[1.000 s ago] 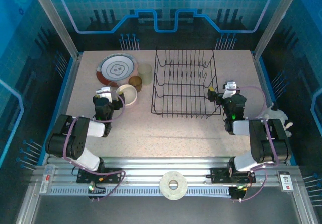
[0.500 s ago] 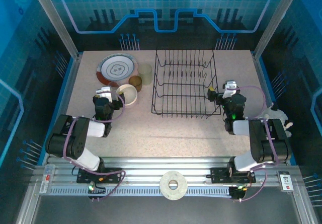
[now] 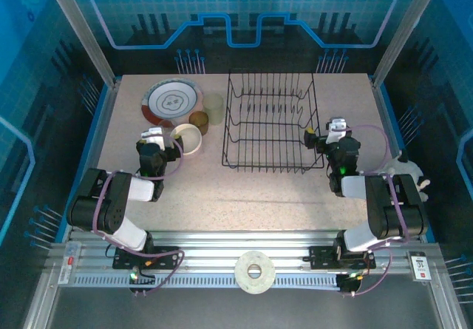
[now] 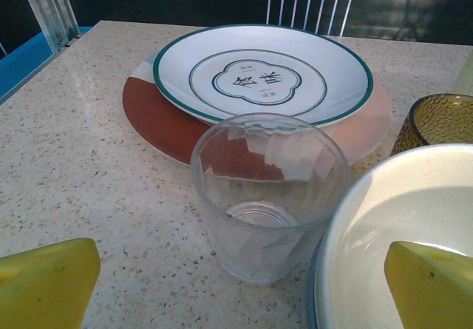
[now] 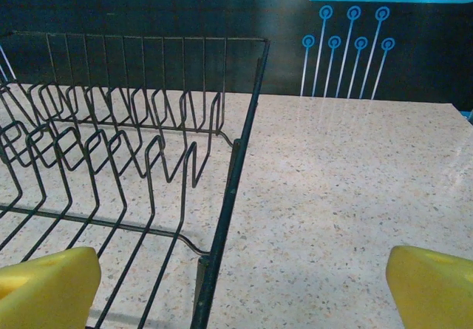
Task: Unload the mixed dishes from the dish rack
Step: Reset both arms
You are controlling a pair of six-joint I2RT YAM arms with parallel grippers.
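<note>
Both sets of jaws hang wide, holding nothing. Right in front of the left jaws is a clear cup (image 4: 270,196), with a cream bowl (image 4: 392,218) beside it and stacked plates (image 4: 262,70) beyond. The dish rack (image 5: 226,196), ahead-left of the right jaws, looks emptied, so I'd lift straight up without nudging that cup.

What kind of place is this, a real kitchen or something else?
Probably a robot test cell staged as a kitchen, not a real one. A speckled table is walled by blue printed panels. The left arm and right arm are bolted to a metal rail, near a dish rack and plates.
</note>
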